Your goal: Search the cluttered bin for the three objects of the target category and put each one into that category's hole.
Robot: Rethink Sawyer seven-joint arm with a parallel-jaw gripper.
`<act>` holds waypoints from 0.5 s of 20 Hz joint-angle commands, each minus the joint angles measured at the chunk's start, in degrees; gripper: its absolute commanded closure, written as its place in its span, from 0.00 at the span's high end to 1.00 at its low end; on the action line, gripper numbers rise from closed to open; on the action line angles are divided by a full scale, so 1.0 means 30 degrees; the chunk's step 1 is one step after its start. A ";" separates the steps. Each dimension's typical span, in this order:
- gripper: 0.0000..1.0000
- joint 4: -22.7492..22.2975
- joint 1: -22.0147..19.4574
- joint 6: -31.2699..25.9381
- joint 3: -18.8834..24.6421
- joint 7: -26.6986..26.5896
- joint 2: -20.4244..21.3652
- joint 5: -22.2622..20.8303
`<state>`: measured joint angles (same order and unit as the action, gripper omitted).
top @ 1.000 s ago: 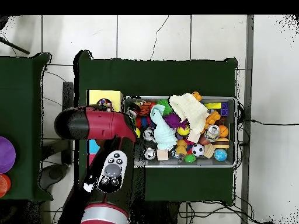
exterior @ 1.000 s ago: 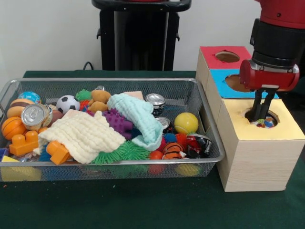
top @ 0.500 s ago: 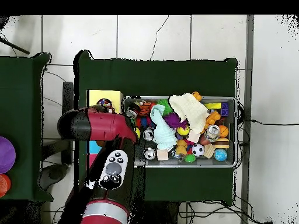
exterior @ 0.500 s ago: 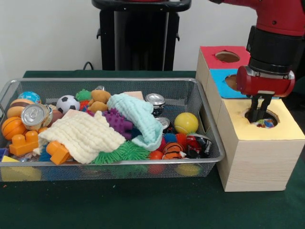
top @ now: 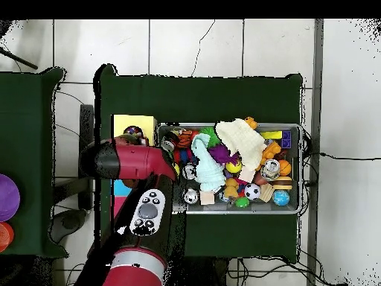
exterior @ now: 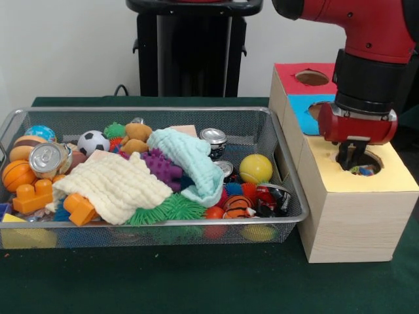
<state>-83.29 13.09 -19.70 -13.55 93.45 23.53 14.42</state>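
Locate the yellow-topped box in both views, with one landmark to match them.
Front view: the yellow-topped box stands at the right, just outside the wire bin's right end, nearest of the three boxes, with the gripper over its hole.
Overhead view: it shows at the left of the bin, partly covered by the red arm.
Shared landmark: the pale green cloth in the bin.

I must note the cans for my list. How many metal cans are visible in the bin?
3: one can at the left end, one near the far wall, and one partly under the teal cloth. More may be hidden.
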 commanded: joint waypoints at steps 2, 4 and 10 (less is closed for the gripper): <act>0.00 -0.0736 -0.0774 0.0144 0.1403 0.4311 -0.1020 0.0729; 0.00 -0.0839 -0.0818 -0.0190 0.1421 0.4169 -0.0775 0.0717; 0.00 -0.1419 -0.0783 -0.1205 0.1372 0.4075 0.0293 0.0740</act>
<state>-83.43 12.81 -19.23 -13.55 93.45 23.81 14.54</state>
